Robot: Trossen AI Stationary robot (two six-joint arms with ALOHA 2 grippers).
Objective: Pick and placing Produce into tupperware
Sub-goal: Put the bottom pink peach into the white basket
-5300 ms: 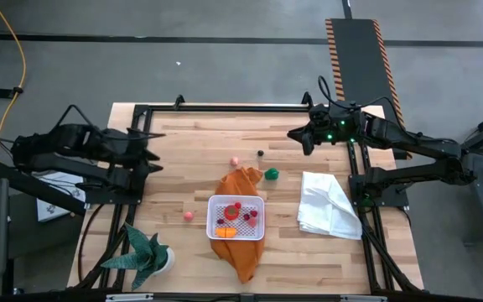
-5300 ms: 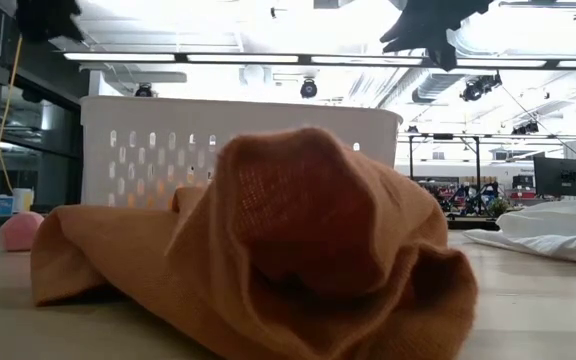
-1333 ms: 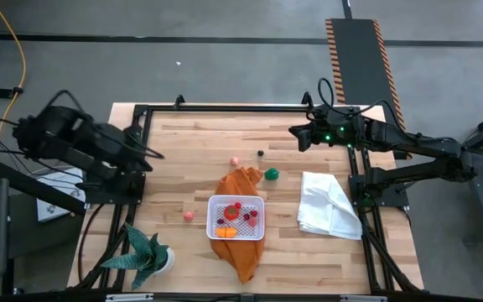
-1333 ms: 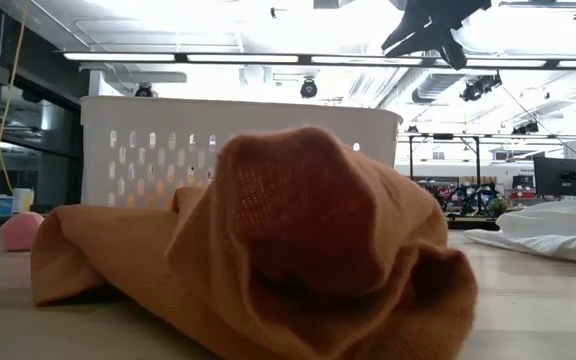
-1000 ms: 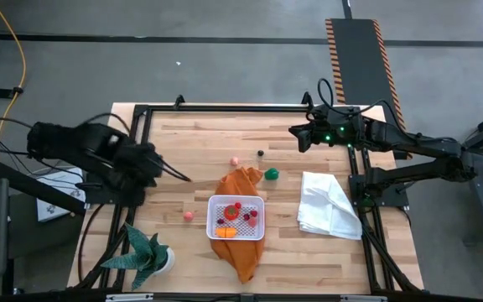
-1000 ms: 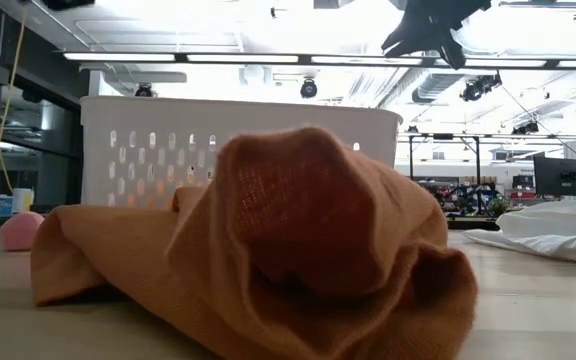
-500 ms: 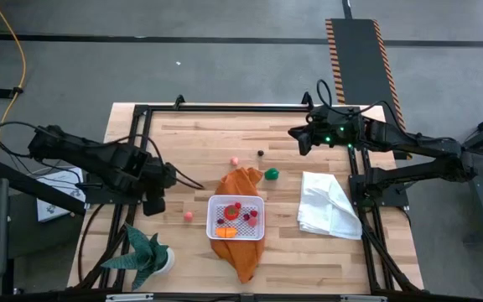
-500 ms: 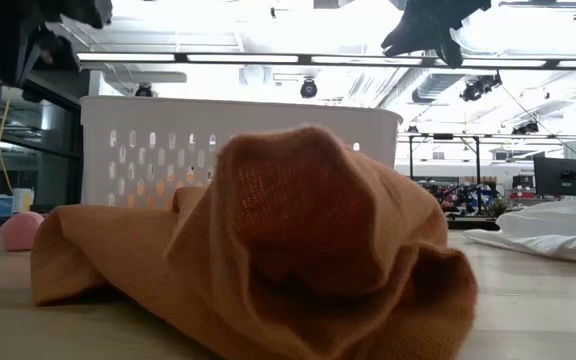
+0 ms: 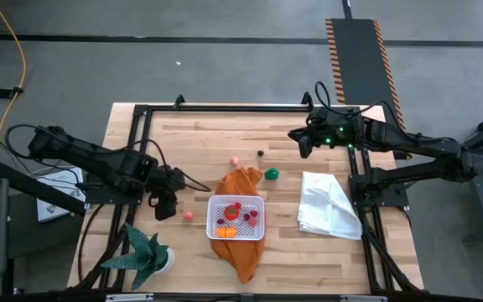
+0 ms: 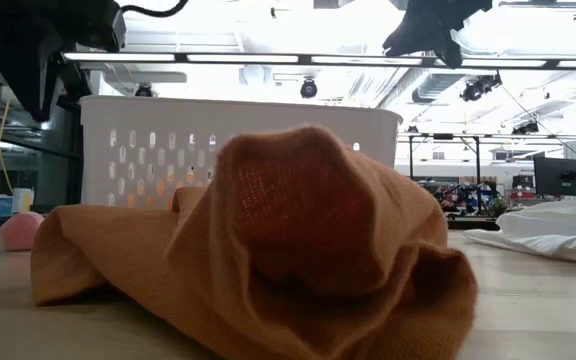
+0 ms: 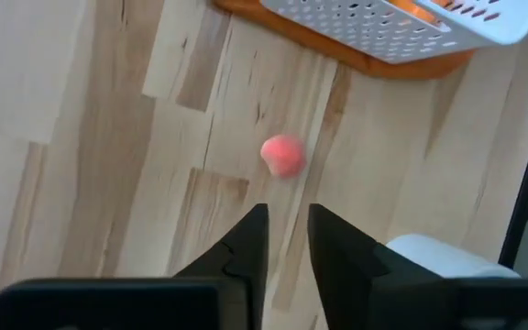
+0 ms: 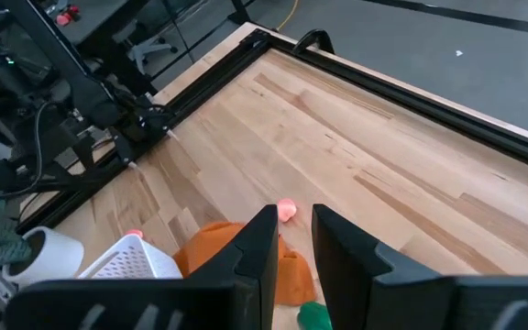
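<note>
From above, I see the left pincer beside a pink produce piece, near the tupperware on the worktop. Left wrist: fingers slightly parted, empty. Right pincer probably narrowly parted, holding nothing.

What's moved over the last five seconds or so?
The left tool swung in from the table's left edge and came down beside the loose pink piece, with a narrow gap showing between its fingers. Nothing was grabbed. The right tool, tupperware and cloths stayed put.
</note>
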